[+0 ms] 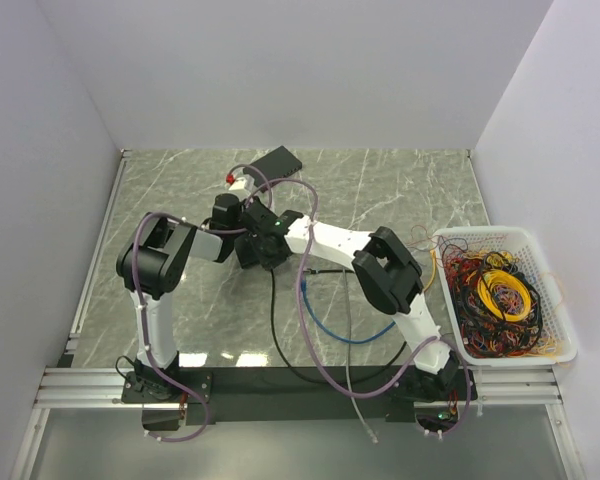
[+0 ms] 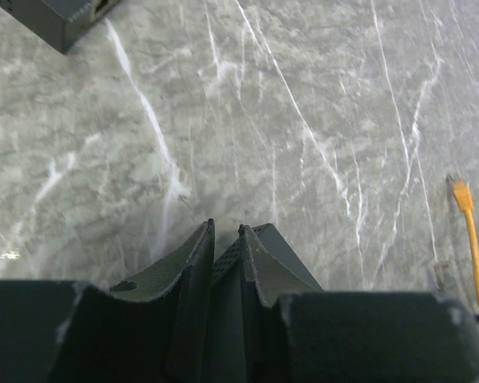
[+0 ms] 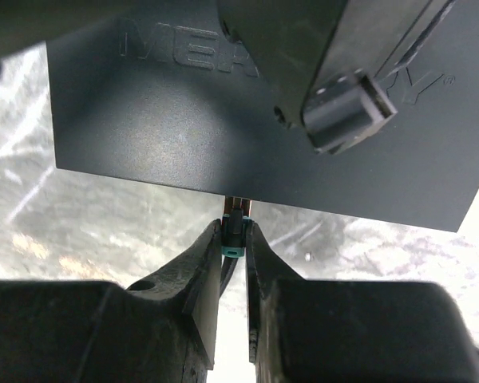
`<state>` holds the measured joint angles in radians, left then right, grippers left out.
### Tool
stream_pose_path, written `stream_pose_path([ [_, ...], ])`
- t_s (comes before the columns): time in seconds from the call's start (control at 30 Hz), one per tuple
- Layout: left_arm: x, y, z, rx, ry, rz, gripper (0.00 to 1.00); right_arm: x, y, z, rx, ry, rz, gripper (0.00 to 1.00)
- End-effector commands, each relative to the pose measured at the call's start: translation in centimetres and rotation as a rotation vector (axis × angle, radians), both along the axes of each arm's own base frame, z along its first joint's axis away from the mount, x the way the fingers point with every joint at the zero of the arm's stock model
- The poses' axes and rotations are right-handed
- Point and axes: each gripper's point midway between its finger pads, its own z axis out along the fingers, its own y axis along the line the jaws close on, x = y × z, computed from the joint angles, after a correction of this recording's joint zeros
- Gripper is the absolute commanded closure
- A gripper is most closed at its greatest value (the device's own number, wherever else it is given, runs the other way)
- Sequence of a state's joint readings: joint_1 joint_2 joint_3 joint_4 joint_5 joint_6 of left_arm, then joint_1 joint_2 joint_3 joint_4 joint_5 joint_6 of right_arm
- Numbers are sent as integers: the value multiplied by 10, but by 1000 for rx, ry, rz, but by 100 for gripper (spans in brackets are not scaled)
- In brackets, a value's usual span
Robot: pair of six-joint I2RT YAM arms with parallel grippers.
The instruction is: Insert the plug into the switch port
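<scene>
My left gripper (image 2: pixel 226 235) is shut on the dark-grey switch box (image 2: pixel 291 259), holding it by a vented edge. In the right wrist view the box (image 3: pixel 184 120) fills the top, and its near edge faces my fingers. My right gripper (image 3: pixel 234 231) is shut on a black cable's connector with a teal boot (image 3: pixel 234 239). The connector's tip touches the box's near edge. The orange-yellow cable's plug (image 2: pixel 458 188) lies loose on the table, far right in the left wrist view. Both grippers meet mid-table in the top view, the left gripper (image 1: pixel 242 222) and the right gripper (image 1: pixel 270 240).
A flat black slab (image 1: pixel 277 160) lies at the back, next to a red-and-white connector (image 1: pixel 232 179). A white basket (image 1: pixel 500 234) full of cables stands at the right. A blue cable (image 1: pixel 330 330) and a black cable (image 1: pixel 273 320) trail over the near table.
</scene>
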<state>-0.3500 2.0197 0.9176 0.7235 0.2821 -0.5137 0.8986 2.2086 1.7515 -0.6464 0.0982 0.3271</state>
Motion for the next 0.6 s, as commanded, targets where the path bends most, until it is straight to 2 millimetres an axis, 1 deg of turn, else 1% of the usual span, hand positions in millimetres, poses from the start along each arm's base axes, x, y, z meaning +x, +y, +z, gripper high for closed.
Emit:
stream_pose_path([
  [0.0, -106, -14, -94, 81, 422, -177, 75, 101, 36, 35, 236, -268, -137, 100],
  [0.07, -105, -13, -94, 75, 429, -170, 75, 109, 32, 35, 245, -265, -167, 100],
  [0.1, -105, -12, -95, 74, 434, -170, 76, 111, 32, 31, 248, -256, -183, 100],
  [0.13, -107, -12, -97, 70, 443, -169, 76, 118, 31, 35, 254, -267, -203, 100],
  [0.17, -106, -11, -97, 65, 445, -165, 76, 123, 28, 35, 253, -268, -223, 100],
  [0.2, -105, -10, -96, 64, 445, -158, 76, 124, 25, 29, 241, -259, -248, 100],
  [0.23, -106, -9, -97, 60, 450, -153, 76, 132, 23, 34, 236, -283, -278, 100],
  [0.27, -108, -9, -98, 61, 458, -153, 76, 135, 21, 33, 232, -285, -292, 100],
  [0.3, -108, -8, -99, 59, 465, -149, 76, 137, 14, 22, 213, -266, -330, 100],
  [0.33, -109, -8, -100, 57, 474, -143, 76, 142, 14, 24, 214, -271, -351, 100],
  [0.4, -112, -6, -103, 54, 492, -133, 76, 145, 5, 15, 205, -249, -413, 100],
  [0.5, -118, -5, -108, 42, 534, -116, 77, 147, 1, 11, 230, -223, -452, 100],
  [0.53, -121, -5, -109, 36, 550, -110, 77, 147, -3, 7, 225, -218, -466, 100],
  [0.57, -123, -4, -110, 33, 559, -104, 77, 148, -4, 8, 231, -219, -472, 100],
])
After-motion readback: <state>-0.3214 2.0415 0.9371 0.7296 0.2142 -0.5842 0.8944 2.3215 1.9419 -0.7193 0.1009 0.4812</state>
